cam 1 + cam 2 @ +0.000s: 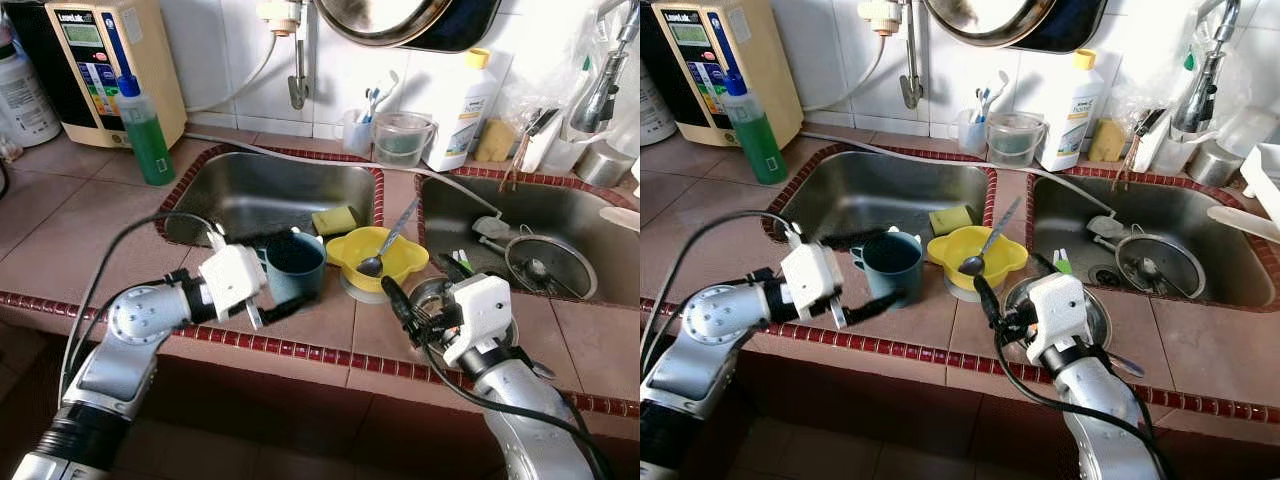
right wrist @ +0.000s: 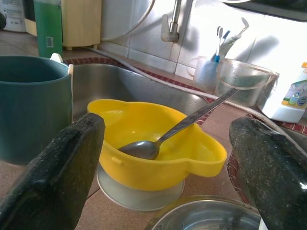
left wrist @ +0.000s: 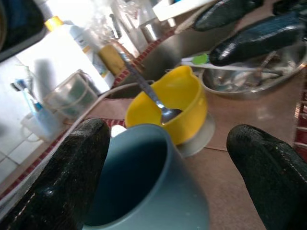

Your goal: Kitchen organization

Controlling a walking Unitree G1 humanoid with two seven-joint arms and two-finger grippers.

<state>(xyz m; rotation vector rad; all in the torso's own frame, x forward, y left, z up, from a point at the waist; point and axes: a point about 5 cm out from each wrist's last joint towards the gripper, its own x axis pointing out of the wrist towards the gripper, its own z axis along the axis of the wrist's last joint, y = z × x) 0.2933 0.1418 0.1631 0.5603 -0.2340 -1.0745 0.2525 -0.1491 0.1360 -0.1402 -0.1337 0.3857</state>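
A teal cup (image 1: pixel 295 265) stands on the tiled counter in front of the left sink. My left gripper (image 1: pixel 283 285) is open, one finger on each side of the cup (image 3: pixel 144 187). Just right of the cup sits a yellow bowl (image 1: pixel 375 255) on a white base, with a metal spoon (image 1: pixel 390 240) leaning in it. My right gripper (image 1: pixel 425 285) is open and points at the yellow bowl (image 2: pixel 153 143) from a short way off. It hovers over a steel bowl (image 1: pixel 1095 315) at the counter's front.
The left sink (image 1: pixel 250 190) holds a yellow sponge (image 1: pixel 335 220). The right sink (image 1: pixel 560 215) holds a round steel lid and utensils. A green bottle (image 1: pixel 147 130) and a water machine (image 1: pixel 105 60) stand back left. A clear jug (image 1: pixel 403 138) and a white bottle (image 1: pixel 465 110) line the wall.
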